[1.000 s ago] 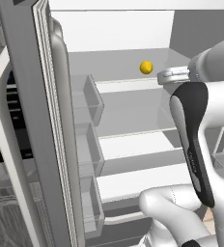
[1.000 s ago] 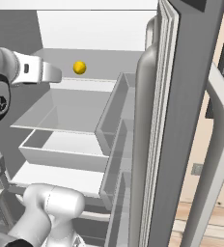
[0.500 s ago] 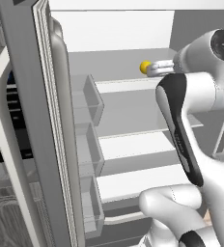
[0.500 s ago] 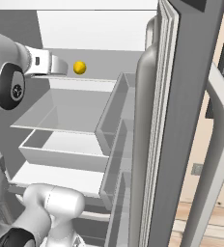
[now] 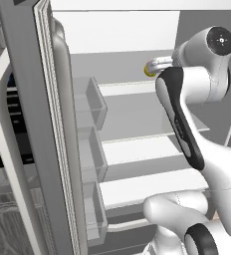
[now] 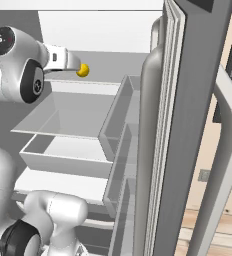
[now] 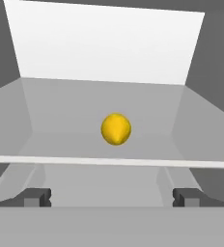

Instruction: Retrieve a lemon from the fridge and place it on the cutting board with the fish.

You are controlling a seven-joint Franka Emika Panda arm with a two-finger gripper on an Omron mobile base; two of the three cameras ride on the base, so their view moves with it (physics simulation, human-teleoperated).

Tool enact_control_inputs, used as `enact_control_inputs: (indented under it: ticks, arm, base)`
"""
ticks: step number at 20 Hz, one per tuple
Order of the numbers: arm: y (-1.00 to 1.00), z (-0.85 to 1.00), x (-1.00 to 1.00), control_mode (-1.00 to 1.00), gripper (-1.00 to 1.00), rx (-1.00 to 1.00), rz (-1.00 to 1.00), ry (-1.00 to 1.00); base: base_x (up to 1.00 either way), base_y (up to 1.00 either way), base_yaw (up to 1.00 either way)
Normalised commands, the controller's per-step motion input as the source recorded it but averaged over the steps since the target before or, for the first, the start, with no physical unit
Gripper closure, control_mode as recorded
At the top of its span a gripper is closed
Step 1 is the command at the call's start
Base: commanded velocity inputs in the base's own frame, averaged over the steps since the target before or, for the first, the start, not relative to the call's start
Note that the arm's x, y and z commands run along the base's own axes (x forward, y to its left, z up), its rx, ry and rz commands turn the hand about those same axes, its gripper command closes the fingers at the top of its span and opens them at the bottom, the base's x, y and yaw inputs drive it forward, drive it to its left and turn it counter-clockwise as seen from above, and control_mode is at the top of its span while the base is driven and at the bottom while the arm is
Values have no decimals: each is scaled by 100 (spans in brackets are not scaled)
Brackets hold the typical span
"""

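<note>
lemon [image 7: 116, 129] on fridge [image 6: 188, 130] top shelf

Both base views look forward into the open fridge [image 5: 137, 129] from behind the arm, one from each side, sharing its shelves and the lemon [image 6: 83, 70]. The hand view faces the lemon [image 7: 116, 129] closely, along its shelf.
</note>
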Motion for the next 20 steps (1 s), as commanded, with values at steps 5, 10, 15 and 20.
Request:
enact_control_inputs:
  ticks: [5, 10, 15, 20]
  arm:
    - [0, 0, 40, -100, -100, 0, 0, 0]
    - [0, 0, 31, -100, -100, 0, 0, 3]
    - [0, -11, 21, -100, -100, 0, 0, 0]
    - [0, -22, 24, -100, -100, 0, -1, 0]
  base:
    - [0, 0, 0]
    - [0, 0, 0]
    - [0, 0, 0]
    - [0, 0, 0]
